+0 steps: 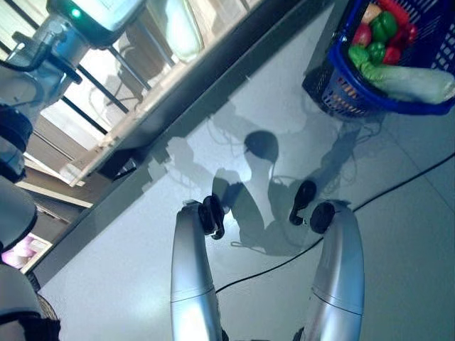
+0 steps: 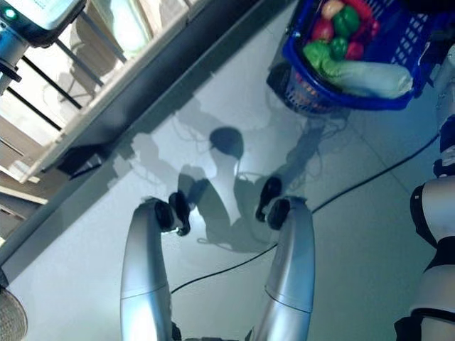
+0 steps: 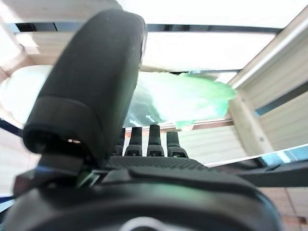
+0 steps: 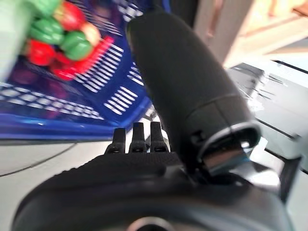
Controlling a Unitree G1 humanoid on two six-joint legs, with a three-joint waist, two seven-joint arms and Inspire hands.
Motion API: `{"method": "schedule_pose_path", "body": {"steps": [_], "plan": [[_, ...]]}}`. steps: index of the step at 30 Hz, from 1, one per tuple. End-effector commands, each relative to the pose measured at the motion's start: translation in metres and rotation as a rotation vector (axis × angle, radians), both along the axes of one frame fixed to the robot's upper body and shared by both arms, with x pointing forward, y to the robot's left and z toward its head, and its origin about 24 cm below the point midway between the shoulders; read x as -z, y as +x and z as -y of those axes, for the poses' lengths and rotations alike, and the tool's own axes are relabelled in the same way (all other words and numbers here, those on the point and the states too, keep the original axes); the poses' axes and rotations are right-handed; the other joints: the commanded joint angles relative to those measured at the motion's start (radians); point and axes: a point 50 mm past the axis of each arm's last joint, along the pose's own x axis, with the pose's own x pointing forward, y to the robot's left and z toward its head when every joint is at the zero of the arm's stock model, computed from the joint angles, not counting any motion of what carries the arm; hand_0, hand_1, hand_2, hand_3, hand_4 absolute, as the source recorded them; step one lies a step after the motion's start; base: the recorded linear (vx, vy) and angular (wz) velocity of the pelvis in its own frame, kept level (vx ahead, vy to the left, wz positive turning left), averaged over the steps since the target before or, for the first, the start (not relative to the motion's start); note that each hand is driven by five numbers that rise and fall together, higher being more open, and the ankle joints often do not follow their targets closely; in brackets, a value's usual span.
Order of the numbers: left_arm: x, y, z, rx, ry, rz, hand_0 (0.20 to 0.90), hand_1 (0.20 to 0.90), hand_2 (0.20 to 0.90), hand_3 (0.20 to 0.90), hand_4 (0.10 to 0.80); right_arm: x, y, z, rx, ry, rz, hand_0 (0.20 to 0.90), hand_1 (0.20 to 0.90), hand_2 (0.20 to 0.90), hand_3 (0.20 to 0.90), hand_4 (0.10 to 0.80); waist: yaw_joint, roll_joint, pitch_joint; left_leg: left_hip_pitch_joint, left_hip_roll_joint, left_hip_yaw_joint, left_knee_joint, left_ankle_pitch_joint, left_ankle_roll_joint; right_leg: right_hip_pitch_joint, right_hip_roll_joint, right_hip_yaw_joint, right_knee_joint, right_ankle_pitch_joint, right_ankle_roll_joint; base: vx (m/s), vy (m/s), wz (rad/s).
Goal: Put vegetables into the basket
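Looking at it, your left hand [image 1: 212, 216] and right hand [image 1: 304, 202] both are empty, fingers spread, the left at the wooden shelf, the right at the blue basket. Veggies already sit in the blue basket [image 1: 362, 99]. Swing toward it blind and you could tip it.

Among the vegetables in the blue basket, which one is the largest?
The pale green cabbage, long and lying along the basket rim nearest the robot. The peppers and tomatoes behind it are small and round.
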Motion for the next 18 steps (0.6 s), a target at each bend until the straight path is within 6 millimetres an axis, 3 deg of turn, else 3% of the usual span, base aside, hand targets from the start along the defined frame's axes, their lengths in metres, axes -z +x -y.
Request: {"method": "schedule_pose_path", "body": {"steps": [1, 6, 14, 18], "plan": [[-0.001, 0.002, 0.025, 0.142, 0.065, 0.089, 0.9, 0.9, 0.9, 0.9, 0.8, -0.001, 0.001, -0.01, -0.078, -0.017, 0.107, 0.9, 0.9, 0.9, 0.9, 0.8, -0.021, -0.034, -0.119, -0.026, -0.004, 0.023, 0.017, -0.096, 0.035, 0.012, -0.003, 0.065, 0.041, -0.1, 0.003, -0.034, -0.006, -0.02], [-0.001, -0.001, 0.044, 0.266, 0.142, 0.128, 0.9, 0.9, 0.9, 0.9, 0.8, 0.0, 0.007, -0.025, -0.125, -0.064, 0.085, 0.9, 0.9, 0.9, 0.9, 0.8, -0.025, -0.032, -0.12, -0.039, 0.002, 0.026, 0.012, -0.089, 0.029, -0.003, -0.005, 0.067, 0.039, -0.094, 0.007, -0.017, -0.006, -0.03], [0.003, 0.0, 0.053, 0.302, 0.183, 0.055, 0.9, 0.9, 0.9, 0.9, 0.8, -0.002, 0.008, -0.029, -0.145, -0.085, 0.09, 0.9, 0.9, 0.9, 0.9, 0.8, -0.03, -0.023, -0.13, -0.03, 0.015, 0.031, 0.009, -0.087, 0.025, 0.011, -0.011, 0.065, 0.038, -0.096, 0.01, 0.0, 0.0, 0.0], [0.012, 0.007, 0.055, 0.229, 0.144, -0.096, 0.9, 0.9, 0.9, 0.9, 0.8, 0.0, 0.008, -0.028, -0.156, -0.078, 0.09, 0.9, 0.9, 0.9, 0.9, 0.8, -0.03, -0.018, -0.138, -0.004, 0.021, 0.038, -0.008, -0.085, 0.024, 0.037, -0.012, 0.06, 0.022, -0.094, 0.014, 0.0, 0.0, 0.0]]}}
